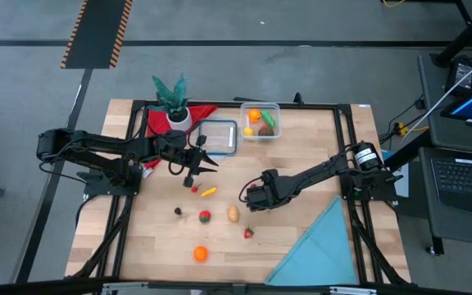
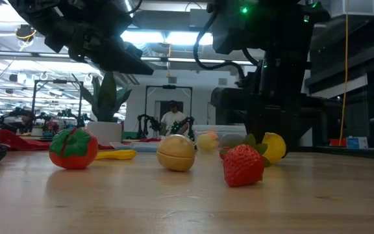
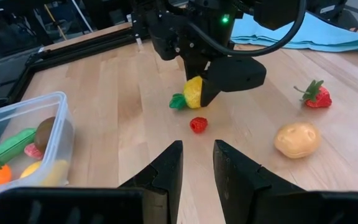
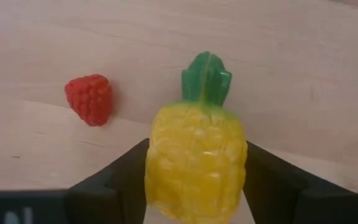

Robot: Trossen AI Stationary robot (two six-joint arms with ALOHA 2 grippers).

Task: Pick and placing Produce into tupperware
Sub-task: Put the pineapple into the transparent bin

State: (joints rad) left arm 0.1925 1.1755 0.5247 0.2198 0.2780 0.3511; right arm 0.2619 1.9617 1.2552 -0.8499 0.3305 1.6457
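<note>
The yellow toy pineapple [image 4: 196, 163] with a green crown [image 4: 206, 77] lies on the table near its middle, and my right gripper [image 1: 250, 197] is part open around it. A red raspberry [image 4: 90, 98] lies on the wood just beside it. The clear tupperware [image 1: 260, 120] stands at the far edge and holds several pieces of produce. My left gripper [image 3: 197, 168] hovers left of centre, a little open and with nothing in it, pointing toward the pineapple. A potato [image 1: 233, 215], strawberry [image 1: 249, 233], tomato [image 1: 205, 216] and orange [image 1: 200, 254] lie nearer the front edge. My right gripper has the pineapple's yellow body [image 4: 160, 168] between its two open fingers, one on each long side. The fingers [image 4: 126, 177] come steeply from above and lie across the fruit. The crown sticks out beyond them, and the pineapple [image 3: 194, 93] lies low at the table.
A flat clear lid with a blue rim [image 1: 218, 135] lies left of the tupperware, next to a potted plant [image 1: 173, 98] on red cloth. A teal cloth [image 1: 318, 246] covers the near right corner. A yellow piece [image 1: 209, 192] and a small dark piece [image 1: 179, 211] lie below my left gripper.
</note>
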